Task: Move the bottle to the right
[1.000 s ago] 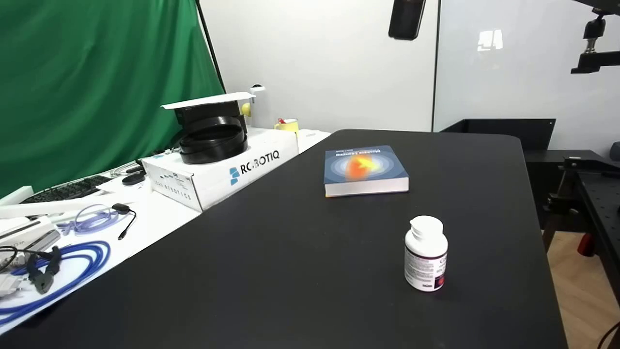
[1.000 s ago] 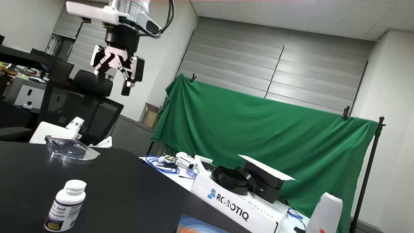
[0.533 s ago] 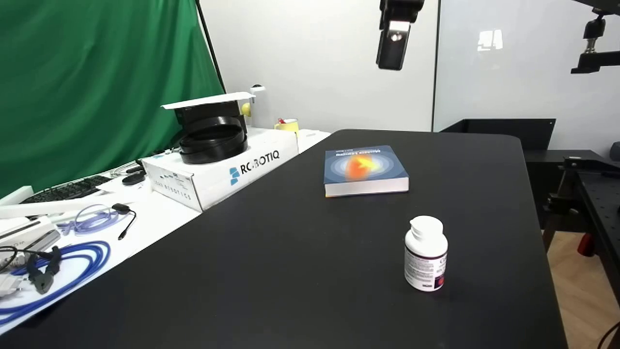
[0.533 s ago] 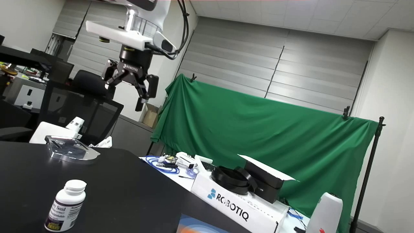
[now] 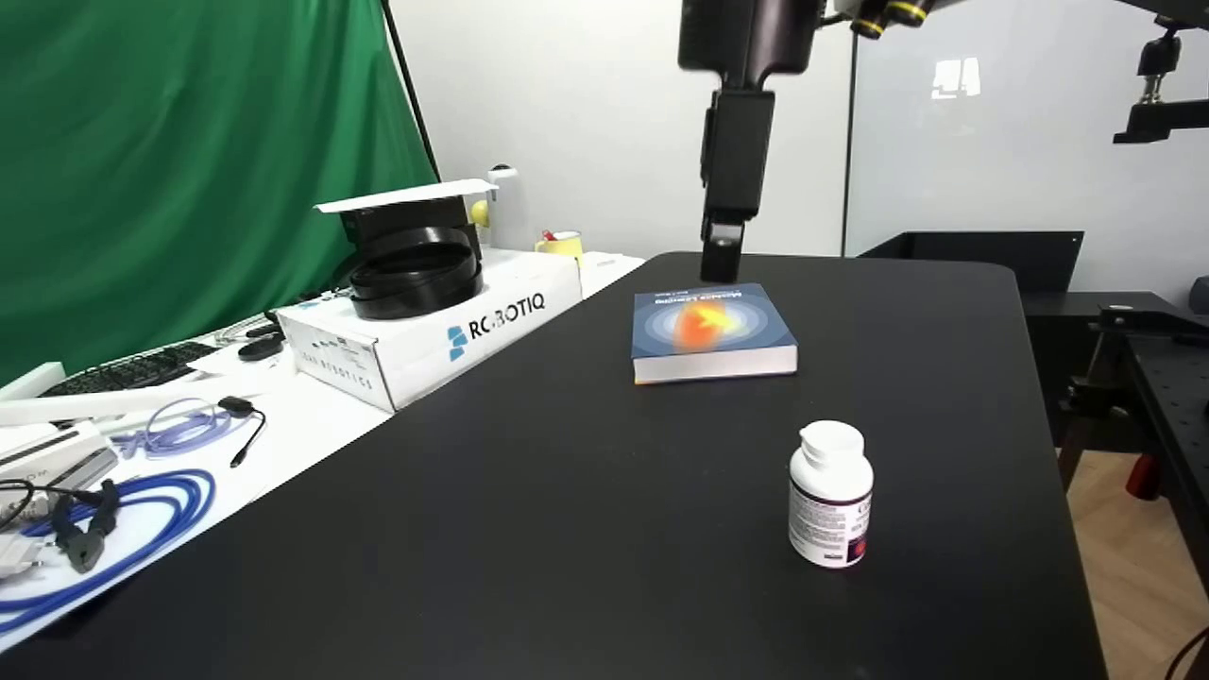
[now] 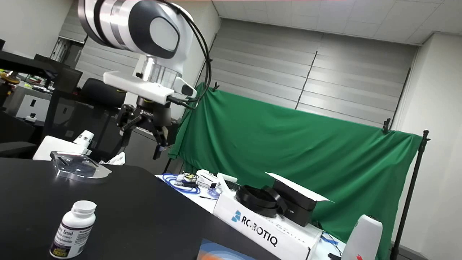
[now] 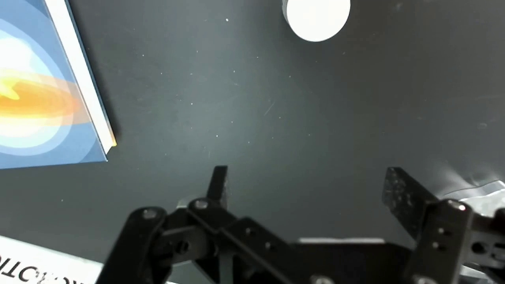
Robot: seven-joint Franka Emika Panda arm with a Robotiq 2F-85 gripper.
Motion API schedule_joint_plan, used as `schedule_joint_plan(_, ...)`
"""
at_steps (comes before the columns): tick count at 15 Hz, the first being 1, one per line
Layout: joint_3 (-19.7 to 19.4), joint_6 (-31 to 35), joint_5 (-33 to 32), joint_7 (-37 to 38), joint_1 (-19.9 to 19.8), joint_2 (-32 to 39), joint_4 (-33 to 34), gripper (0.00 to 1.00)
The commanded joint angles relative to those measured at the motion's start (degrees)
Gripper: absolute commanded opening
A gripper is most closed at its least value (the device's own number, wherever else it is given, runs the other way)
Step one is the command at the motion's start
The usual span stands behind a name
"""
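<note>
The bottle, small and white with a white cap and a dark red-and-white label, stands upright on the black table. It shows in both exterior views. In the wrist view only its round white cap shows, cut by the top edge. My gripper is open, with nothing between its fingers. It hangs above the table, apart from the bottle, pointing down in both exterior views. In an exterior view one finger hides the other.
A thick blue book lies on the black table; its edge also shows in the wrist view. A clear plastic piece sits at a table edge. A white Robotiq box and cables stand on a white side table.
My gripper has come down from high up toward the table, coming further into both exterior views. It stays open. The bottle and the book have not moved.
</note>
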Motion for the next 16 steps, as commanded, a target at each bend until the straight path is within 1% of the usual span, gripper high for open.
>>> schedule_joint_plan(1, 2.20, 2.50, -3.90, 8.12, -1.23, 5.60, 1.58, 1.00)
schedule_joint_plan(4, 2.94, 4.26, -3.31, 10.75, -0.74, 7.99, 0.67, 1.00)
schedule_joint_plan(11, 4.92, 10.20, -0.07, 12.65, -0.13, 10.83, -2.84, 1.00)
schedule_joint_plan(16, 5.74, 11.72, 1.48, 13.41, -0.15, 11.73, -6.39, 1.00)
